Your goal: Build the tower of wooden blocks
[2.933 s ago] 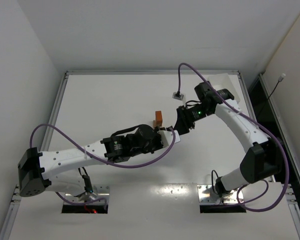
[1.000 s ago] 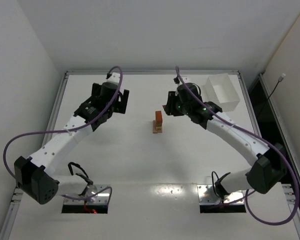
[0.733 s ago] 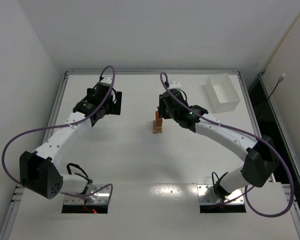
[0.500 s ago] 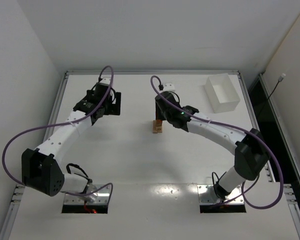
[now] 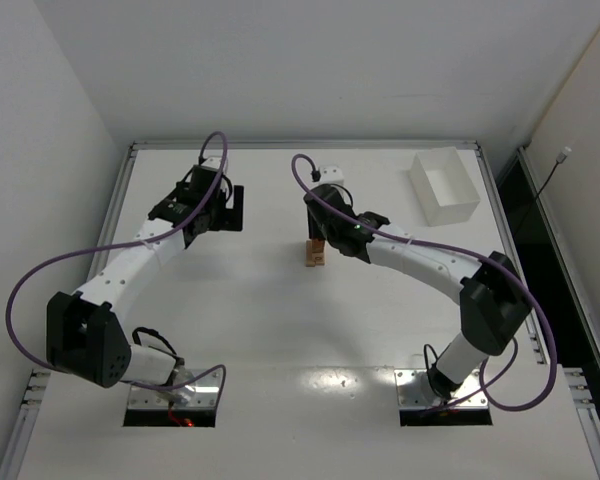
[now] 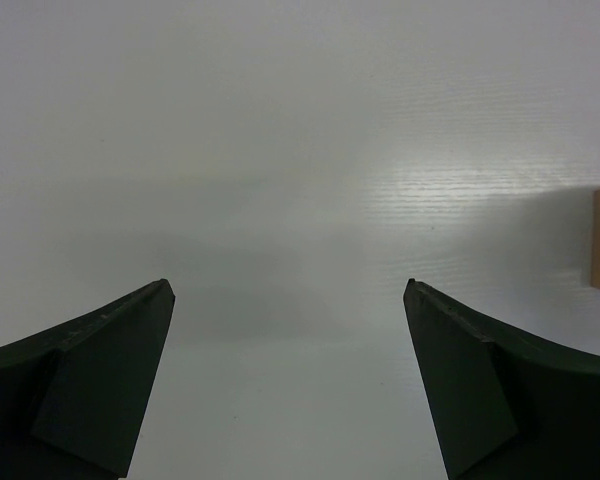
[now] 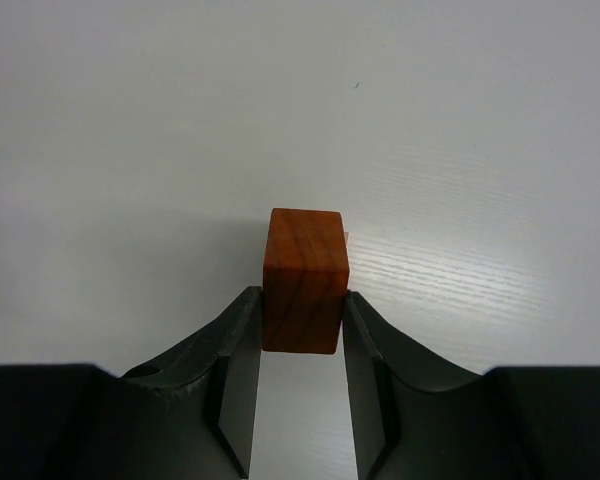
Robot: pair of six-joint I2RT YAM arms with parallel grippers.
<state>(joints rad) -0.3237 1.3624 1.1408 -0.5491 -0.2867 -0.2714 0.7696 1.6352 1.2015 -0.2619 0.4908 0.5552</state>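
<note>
Clamping right tool (image 7: pixel 301 298) on reddish-brown block (image 7: pixel 303 262), left tool (image 6: pixel 288 285) spread wide.

The reddish-brown block (image 7: pixel 303 280) shows darker wood grain; the blocks (image 5: pixel 315 257) under it are light tan. The right arm's fingers (image 7: pixel 242 370) are matte black. The table (image 7: pixel 460 150) is white and faintly grained. Purple cables (image 5: pixel 50 263) trail along the white arms (image 5: pixel 420 262).

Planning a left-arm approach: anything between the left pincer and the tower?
Nothing visible: only bare table lies between the open left pincer and the tower. The right pincer, though, grips the tower's top reddish-brown block from above.
</note>
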